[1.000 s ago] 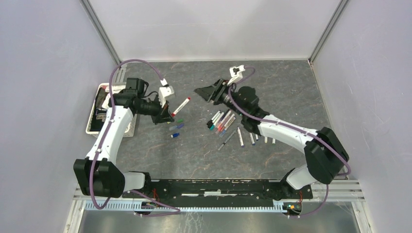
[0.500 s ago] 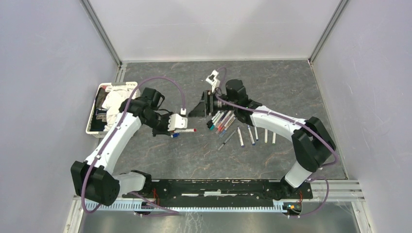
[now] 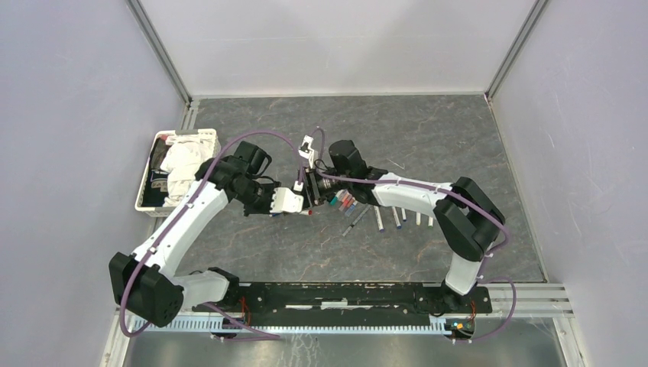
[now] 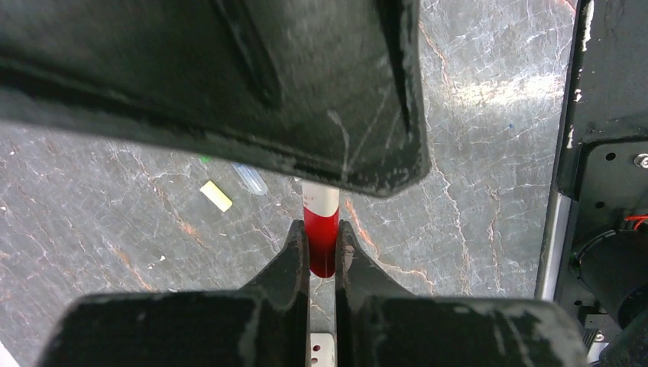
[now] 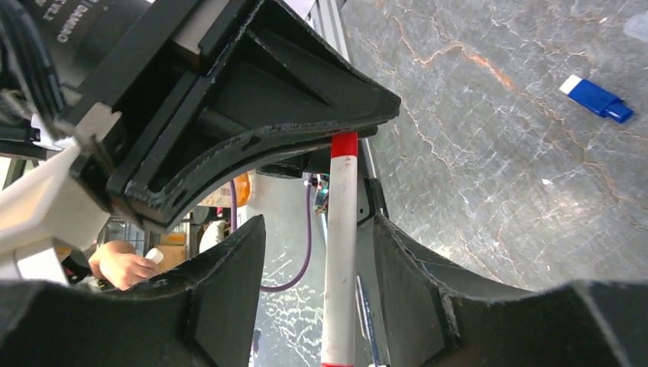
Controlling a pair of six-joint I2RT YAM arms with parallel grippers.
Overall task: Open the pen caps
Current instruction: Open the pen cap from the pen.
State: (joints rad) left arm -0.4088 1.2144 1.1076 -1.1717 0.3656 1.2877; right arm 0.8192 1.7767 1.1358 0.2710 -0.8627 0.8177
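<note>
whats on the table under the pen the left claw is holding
Marble table, with a yellow cap and what looks like a clear cap lying beside the pen. The right claw covers whatever lies further along it.

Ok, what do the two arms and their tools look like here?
They match: left arm and right arm have white shell links, black joints and a looped purple cable. The left tool and right tool have black, scuffed, wedge-shaped fingers.
</note>
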